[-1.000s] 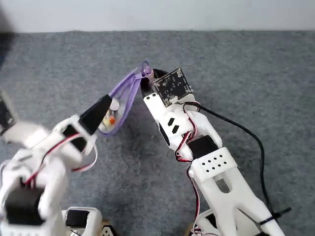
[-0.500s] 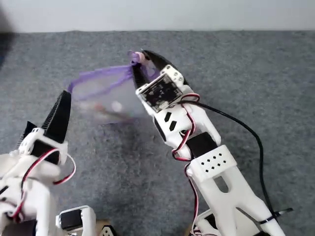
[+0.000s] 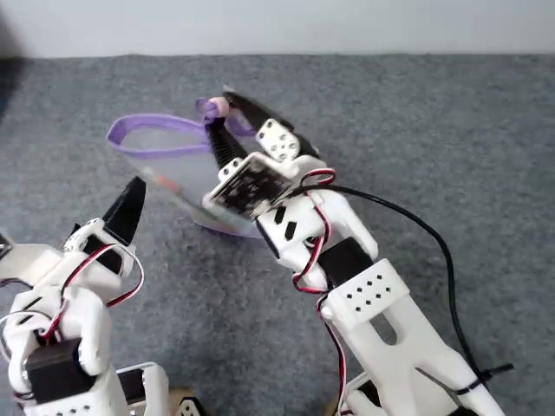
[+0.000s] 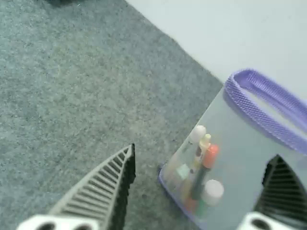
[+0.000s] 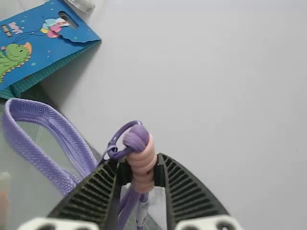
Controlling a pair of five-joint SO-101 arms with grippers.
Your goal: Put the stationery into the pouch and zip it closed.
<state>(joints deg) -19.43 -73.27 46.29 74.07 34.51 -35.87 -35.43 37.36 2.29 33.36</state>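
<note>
While the right tool (image 5: 139, 165) clamps the pink zip pull (image 5: 140, 152) at one end of the clear, purple-trimmed pouch (image 3: 169, 169), the left tool (image 4: 204, 155) gapes wide beside the pouch's opposite end, holding nothing. Coloured stationery (image 4: 201, 167) sits inside the pouch held above the grey desk (image 3: 434, 130). Zipping seems in hand; how far the zip is closed cannot be told. The next move likely calls for bracing that free end.

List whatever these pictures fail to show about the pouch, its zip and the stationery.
Zip: in the high view the right pincer and its arm cover one end of the pouch, so closure cannot be judged.
Stationery: blurred through the pouch wall in the left wrist view; pieces cannot be counted.
Zip pull: in the right wrist view its lower part is hidden between the fingers.
</note>
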